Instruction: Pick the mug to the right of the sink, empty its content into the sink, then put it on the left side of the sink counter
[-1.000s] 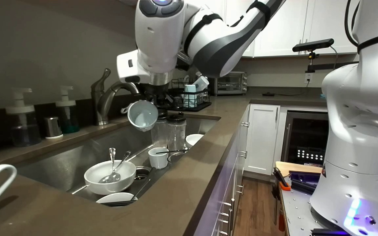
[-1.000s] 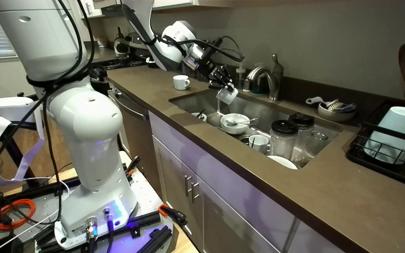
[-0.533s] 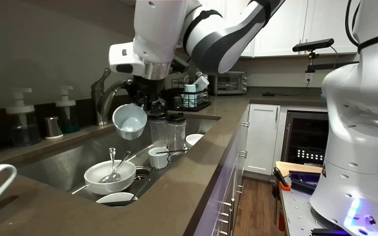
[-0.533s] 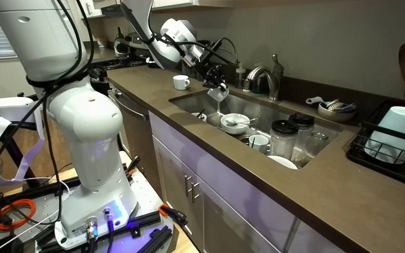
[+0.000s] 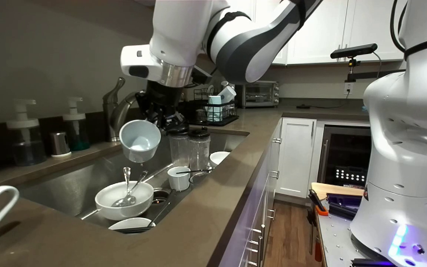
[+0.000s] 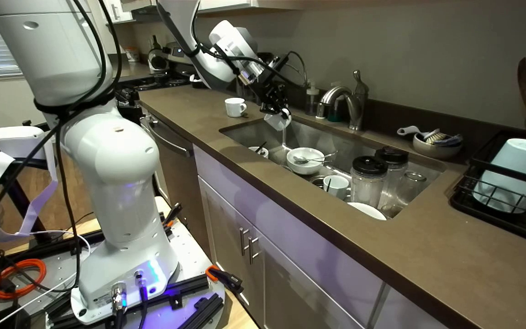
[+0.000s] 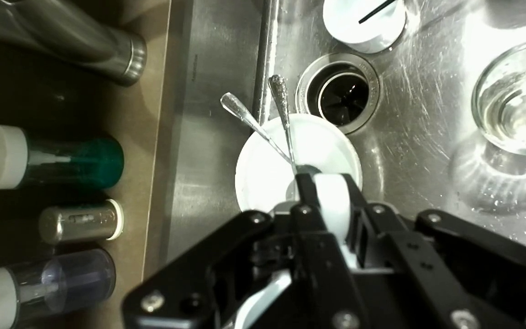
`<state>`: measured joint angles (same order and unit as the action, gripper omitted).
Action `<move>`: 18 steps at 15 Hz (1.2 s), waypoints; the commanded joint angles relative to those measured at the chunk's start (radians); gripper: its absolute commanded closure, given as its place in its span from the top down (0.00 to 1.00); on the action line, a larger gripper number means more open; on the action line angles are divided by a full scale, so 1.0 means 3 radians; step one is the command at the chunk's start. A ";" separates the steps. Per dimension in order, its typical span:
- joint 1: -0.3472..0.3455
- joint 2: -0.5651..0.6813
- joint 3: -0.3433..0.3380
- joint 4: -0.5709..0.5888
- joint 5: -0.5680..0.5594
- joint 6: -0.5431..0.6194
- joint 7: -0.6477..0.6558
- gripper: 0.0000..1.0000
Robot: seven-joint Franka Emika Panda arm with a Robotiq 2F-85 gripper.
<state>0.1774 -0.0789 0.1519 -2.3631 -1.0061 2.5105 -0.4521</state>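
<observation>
White mug (image 5: 140, 140) held tilted over a crowded sink (image 5: 69, 193)

A brown-grey counter (image 5: 206, 207) runs along the wall (image 5: 58, 55), above white cabinets (image 5: 297, 155) and a wooden floor (image 5: 287, 230). The steel sink is let into it, a curved faucet (image 6: 355, 105) and two soap dispensers (image 5: 74, 117) on the wall side. Past one end of the basin a second mug (image 6: 234, 108) stands upright on the counter; past the other end sit a black dish rack (image 6: 460, 207) and, farther along, a toaster oven (image 5: 260, 95). Inside the sink are a white bowl (image 5: 124, 213) with spoons (image 7: 283, 107), clear jars (image 6: 367, 186) with black lids and other dishes (image 5: 179, 179).

The arm (image 6: 112, 151) stands on a metal plate (image 5: 332, 233), reaches high over the counter and then slants down. In the wrist view its fingers (image 7: 307, 192) are clamped on the handle (image 7: 334, 198) of the mug. The mug hangs above the sink, toward the end where the second mug stands, tipped so that its inside (image 5: 140, 136) shows in an exterior view.
</observation>
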 commanded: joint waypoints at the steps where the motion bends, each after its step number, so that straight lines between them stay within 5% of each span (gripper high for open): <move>1: -0.0007 -0.0002 0.0007 0.0002 0.0009 -0.0003 -0.0010 0.16; 7: -0.0007 -0.0003 0.0007 0.0001 0.0009 -0.0003 -0.0013 0.16; 8: -0.0007 -0.0003 0.0007 0.0001 0.0009 -0.0003 -0.0013 0.04; 18: 0.0048 -0.0071 0.0001 -0.0146 0.0773 0.0251 -0.0754 0.04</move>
<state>0.1789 -0.0703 0.1498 -2.4005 -0.8669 2.5622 -0.5712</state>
